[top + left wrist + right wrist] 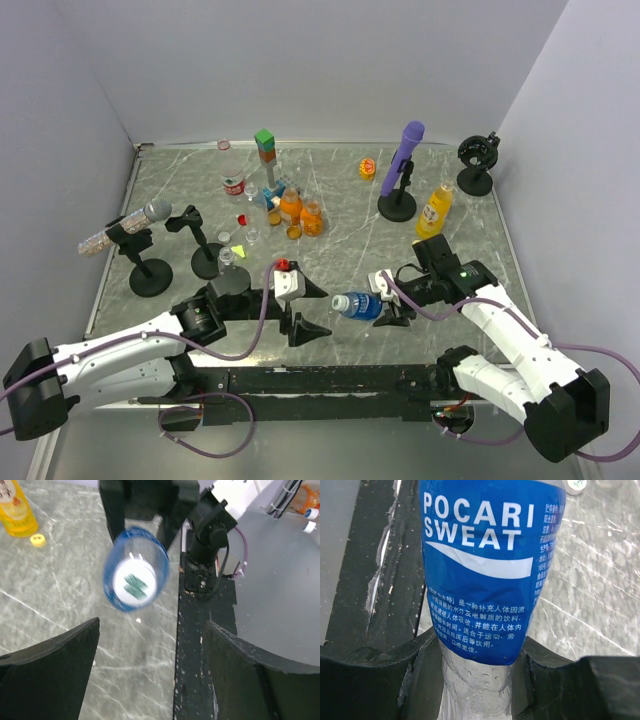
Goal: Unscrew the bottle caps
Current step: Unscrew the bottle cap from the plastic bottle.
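Blue-label bottle [358,305] clamped horiz. in R gripper [392,311], near side; L gripper [312,309] wide open w/ nothing held, facing white cap [134,580], not touching.

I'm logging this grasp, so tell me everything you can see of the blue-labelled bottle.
The bottle is clear plastic, wrapped in a blue label reading POCARI SWEAT in white, with small print below. Droplets dot its bare part. It lies roughly level, seemingly off the table, clamped between the fingers of the right gripper. Its white cap, marked green, is on and faces the open left gripper, which does not touch it.
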{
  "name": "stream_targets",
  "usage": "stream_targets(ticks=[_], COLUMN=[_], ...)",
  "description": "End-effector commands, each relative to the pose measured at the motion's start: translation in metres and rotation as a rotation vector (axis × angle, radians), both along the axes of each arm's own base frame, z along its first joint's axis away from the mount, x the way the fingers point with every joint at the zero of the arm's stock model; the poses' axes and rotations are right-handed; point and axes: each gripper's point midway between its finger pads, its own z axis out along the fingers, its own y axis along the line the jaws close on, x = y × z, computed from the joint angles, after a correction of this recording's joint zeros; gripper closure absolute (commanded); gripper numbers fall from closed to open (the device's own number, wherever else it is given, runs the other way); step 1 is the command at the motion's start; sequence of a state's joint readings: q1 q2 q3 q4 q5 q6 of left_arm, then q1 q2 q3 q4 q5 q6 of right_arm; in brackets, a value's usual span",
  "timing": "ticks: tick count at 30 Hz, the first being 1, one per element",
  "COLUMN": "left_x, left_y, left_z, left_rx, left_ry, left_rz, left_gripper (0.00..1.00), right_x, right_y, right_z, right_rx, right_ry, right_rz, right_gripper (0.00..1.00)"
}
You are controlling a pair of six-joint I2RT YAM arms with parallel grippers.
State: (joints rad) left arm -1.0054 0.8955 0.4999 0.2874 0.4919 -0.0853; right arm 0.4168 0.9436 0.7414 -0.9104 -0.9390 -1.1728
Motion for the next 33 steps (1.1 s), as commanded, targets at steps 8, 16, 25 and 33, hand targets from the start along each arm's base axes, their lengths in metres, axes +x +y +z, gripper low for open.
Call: stream_targets(ticks=[8, 16, 25, 33], left_x=[0.008, 0.008, 0.007, 0.017], left_y=[-0.018, -0.030, -0.026, -0.030], left_z=[0.054, 0.041, 0.042, 0.034], left_rx=[-0.115, -0.045, -0.049, -0.002], left_ry=[-0.078, -0.071, -0.058, 0.260], left_rz=[-0.002, 0.011, 0.026, 0.164], left_gripper=[0.30, 0.44, 0.79, 0.99], right_x=[-0.008, -0.007, -0.004, 0.020], right_y=[0.012, 0.013, 0.012, 0.008], right_z=[0.008, 0.006, 0.002, -0.004], right_rx=[0.089, 0.084, 0.067, -0.005], right_ry=[-0.033, -0.025, -0.010, 0.001], right_rz=[0.080, 0.070, 0.054, -0.086], right_gripper=[0.82, 0.82, 0.82, 0.82])
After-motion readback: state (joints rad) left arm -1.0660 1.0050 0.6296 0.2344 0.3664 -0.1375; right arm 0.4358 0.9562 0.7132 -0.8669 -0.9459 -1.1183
